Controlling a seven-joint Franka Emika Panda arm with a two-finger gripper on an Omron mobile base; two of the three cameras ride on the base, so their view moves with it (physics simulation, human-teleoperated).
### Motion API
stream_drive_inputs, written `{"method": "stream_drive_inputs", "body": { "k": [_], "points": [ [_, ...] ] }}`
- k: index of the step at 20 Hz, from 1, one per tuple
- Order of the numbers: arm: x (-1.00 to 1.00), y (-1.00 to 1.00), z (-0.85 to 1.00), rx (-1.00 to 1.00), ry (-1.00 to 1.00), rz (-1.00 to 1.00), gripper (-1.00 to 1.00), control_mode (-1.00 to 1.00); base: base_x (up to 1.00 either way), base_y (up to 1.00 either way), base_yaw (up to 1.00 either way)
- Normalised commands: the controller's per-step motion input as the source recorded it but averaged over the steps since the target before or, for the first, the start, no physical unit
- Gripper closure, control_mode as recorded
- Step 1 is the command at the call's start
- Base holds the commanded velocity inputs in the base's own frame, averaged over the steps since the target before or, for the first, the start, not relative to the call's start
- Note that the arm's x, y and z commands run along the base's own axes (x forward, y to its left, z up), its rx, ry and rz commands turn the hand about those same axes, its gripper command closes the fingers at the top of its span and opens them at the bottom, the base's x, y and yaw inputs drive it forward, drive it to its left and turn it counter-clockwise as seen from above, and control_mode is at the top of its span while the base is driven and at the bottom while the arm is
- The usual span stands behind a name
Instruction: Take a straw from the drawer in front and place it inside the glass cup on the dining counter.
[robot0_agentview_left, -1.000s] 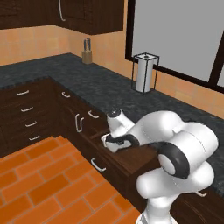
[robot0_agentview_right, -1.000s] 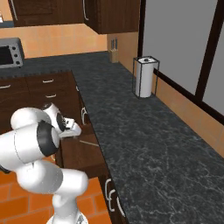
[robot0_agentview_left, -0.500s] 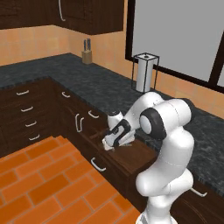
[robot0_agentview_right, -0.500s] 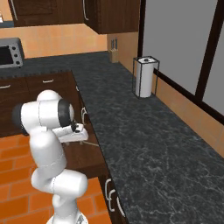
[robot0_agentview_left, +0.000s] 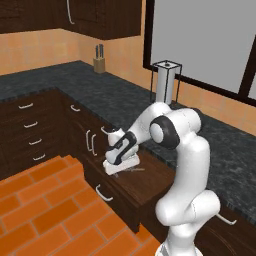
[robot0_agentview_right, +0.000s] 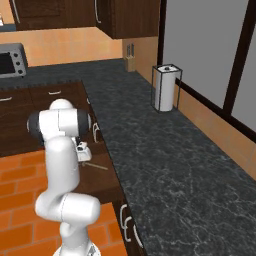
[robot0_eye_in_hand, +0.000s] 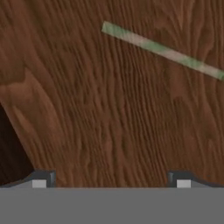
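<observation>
Status: early stage. The drawer (robot0_agentview_left: 131, 186) stands pulled open at centre and lower centre of the left base view, its curved silver handle (robot0_agentview_left: 104, 193) on the front panel. The straw (robot0_agentview_left: 134, 170) lies flat on the drawer's wooden floor, not gripped. Judged from this, the opening step is still under way; grasping, lifting, carrying and placing into the cup all remain.

Left base view: the white arm rises from the lower right, bends at a dark elbow right of centre, and reaches down and leftward into the drawer. The gripper (robot0_agentview_left: 118, 166) sits low over the drawer floor at centre left, with the straw just beside it to the right.

Right base view: the arm stands at the left of the frame, shoulder at mid-left, hand lowered into the drawer behind it. The straw (robot0_agentview_right: 94, 165) shows as a thin pale line just right of the arm, near the edge of the black speckled counter (robot0_agentview_right: 165, 160).

Hand view: the two finger tips stand at lower left and lower right, spread wide with bare wood between them and nothing held. The straw (robot0_eye_in_hand: 162, 51) crosses the upper right diagonally, pale with green stripes, well apart from the tips. The hand appears to need shifting toward it before closing.
</observation>
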Motion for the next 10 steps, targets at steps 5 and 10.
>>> {"method": "stream_drive_inputs", "body": {
  "k": [5, 10],
  "points": [
    [-0.5, 1.0, -0.25, 0.0, 0.0, 0.04, -1.0, -1.0, 0.0, 0.0, 0.0],
    [-0.55, 0.48, -0.06, 0.0, -0.12, 0.04, -1.0, -1.0, 0.0, 0.0, 0.0]
  ]
}}
